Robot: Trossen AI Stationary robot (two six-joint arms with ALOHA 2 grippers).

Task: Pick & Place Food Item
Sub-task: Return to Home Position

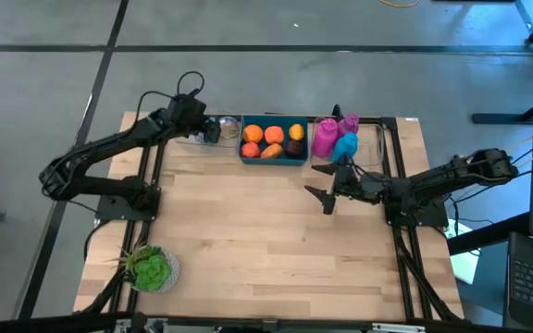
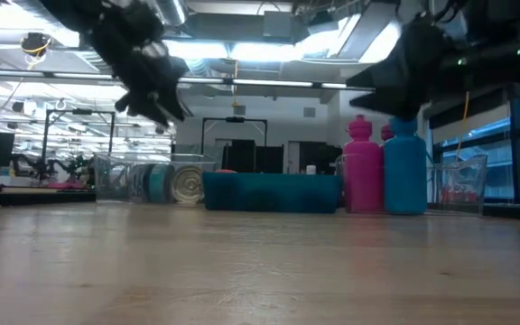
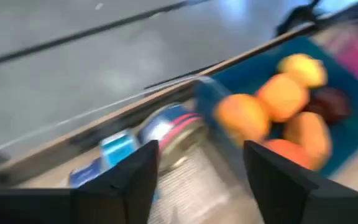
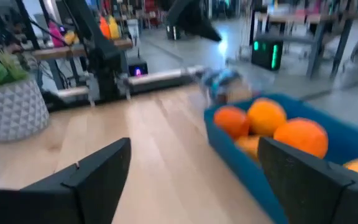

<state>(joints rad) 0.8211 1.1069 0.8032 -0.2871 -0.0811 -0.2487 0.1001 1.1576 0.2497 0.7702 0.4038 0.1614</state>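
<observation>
A blue bin (image 1: 274, 154) at the table's far edge holds several fruits (image 1: 274, 136): orange ones (image 3: 283, 96), a yellow one (image 3: 301, 68) and a dark one (image 3: 331, 102). My left gripper (image 1: 204, 129) hangs open above the far edge, just left of the bin and over a clear container (image 1: 218, 128), with nothing between its fingers (image 3: 135, 180). My right gripper (image 1: 329, 191) is held open above the table, near side of the bottles, pointing toward the table's left; the bin's fruits (image 4: 266, 118) show ahead of it. Neither gripper touches anything.
A pink bottle (image 1: 325, 139) and a blue bottle (image 1: 345, 146) stand right of the bin. The clear container holds cans (image 3: 166, 130). A potted green plant (image 1: 151, 268) stands at the near left corner. Bare wood (image 1: 266, 231) fills the table's middle.
</observation>
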